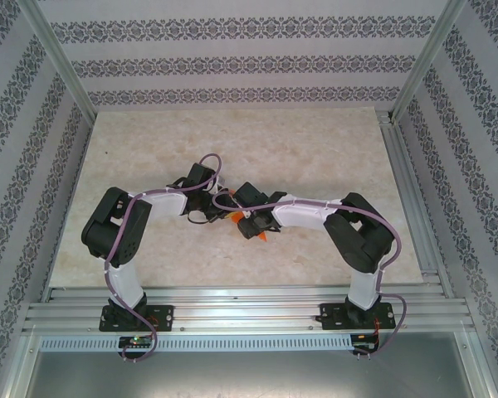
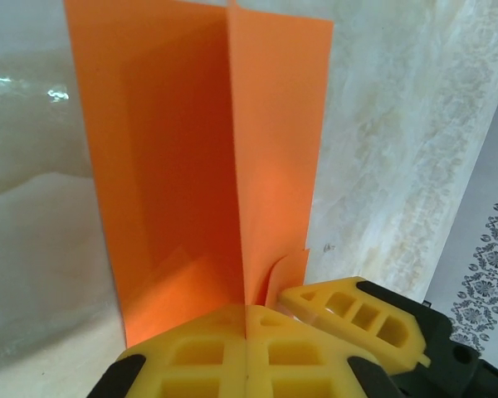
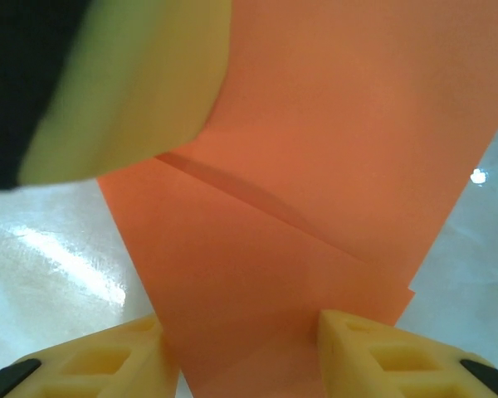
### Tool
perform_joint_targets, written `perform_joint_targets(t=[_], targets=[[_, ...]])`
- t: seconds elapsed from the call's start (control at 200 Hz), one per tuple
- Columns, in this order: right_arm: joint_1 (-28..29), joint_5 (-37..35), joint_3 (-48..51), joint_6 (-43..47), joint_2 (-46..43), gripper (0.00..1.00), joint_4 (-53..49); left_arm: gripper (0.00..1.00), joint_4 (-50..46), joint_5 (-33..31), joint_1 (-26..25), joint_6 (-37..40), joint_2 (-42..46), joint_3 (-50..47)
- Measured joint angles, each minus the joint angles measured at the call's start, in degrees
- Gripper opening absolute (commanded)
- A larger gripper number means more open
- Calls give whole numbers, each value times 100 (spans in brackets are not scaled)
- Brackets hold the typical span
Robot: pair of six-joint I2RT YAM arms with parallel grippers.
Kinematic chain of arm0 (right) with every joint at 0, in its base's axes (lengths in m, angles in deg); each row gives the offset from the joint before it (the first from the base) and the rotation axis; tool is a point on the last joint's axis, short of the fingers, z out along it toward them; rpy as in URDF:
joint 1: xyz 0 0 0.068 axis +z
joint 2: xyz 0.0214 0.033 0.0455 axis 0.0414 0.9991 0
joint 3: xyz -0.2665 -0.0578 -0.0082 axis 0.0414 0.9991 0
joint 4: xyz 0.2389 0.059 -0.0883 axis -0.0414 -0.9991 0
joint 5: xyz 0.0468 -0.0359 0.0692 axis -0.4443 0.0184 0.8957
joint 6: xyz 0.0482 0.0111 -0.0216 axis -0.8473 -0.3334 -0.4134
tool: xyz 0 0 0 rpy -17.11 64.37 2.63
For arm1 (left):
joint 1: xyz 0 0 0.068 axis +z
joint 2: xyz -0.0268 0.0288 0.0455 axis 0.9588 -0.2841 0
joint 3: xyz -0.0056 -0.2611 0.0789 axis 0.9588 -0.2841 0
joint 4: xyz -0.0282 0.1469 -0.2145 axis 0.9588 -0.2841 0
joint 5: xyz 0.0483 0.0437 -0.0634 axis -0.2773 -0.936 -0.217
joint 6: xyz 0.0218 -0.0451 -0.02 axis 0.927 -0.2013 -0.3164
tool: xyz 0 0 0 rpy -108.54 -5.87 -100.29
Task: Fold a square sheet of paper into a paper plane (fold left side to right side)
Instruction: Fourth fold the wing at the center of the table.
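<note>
The orange sheet of paper [image 2: 191,166] is folded along a centre crease, and its two flaps stand up in front of my left gripper [image 2: 246,311]. That gripper is shut on the paper at the crease. In the right wrist view the paper [image 3: 332,124] spreads wide, with a diagonal fold line across it. My right gripper [image 3: 241,323] is open, its yellow fingers [image 3: 373,356] standing apart with the paper's lower part between them. From above, both grippers meet mid-table, and orange paper [image 1: 266,236] pokes out beside the right gripper [image 1: 253,225] and the left gripper [image 1: 222,214].
The marble-patterned tabletop [image 1: 315,149] stretches behind and to both sides of the arms. Patterned walls and aluminium frame posts [image 1: 62,62] enclose it. A rail [image 1: 407,182] runs along the table's right edge.
</note>
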Motion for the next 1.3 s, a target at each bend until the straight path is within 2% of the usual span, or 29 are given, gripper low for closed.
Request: perform_joint_targets(t=[0.34, 0.43, 0.55, 0.764, 1.069, 1.149, 1.304], targets=[[-4, 0, 0, -70, 2, 30, 76, 5, 4, -2, 2, -131, 0, 11], [-15, 0, 0, -118, 2, 31, 87, 5, 4, -2, 2, -149, 0, 26], [-17, 44, 0, -138, 2, 39, 114, 5, -2, 0, 2, -149, 0, 55], [-109, 201, 7, -151, -87, 38, 179, 5, -11, 0, 2, -149, 0, 94], [-164, 260, 7, -149, -133, 23, 251, 6, -11, -2, 0, -149, 0, 98], [-166, 260, 7, -155, -133, 19, 271, 11, -11, -2, 2, -149, 0, 98], [-195, 321, 9, -155, -133, 6, 295, 40, -107, -2, 4, -63, 2, 144]])
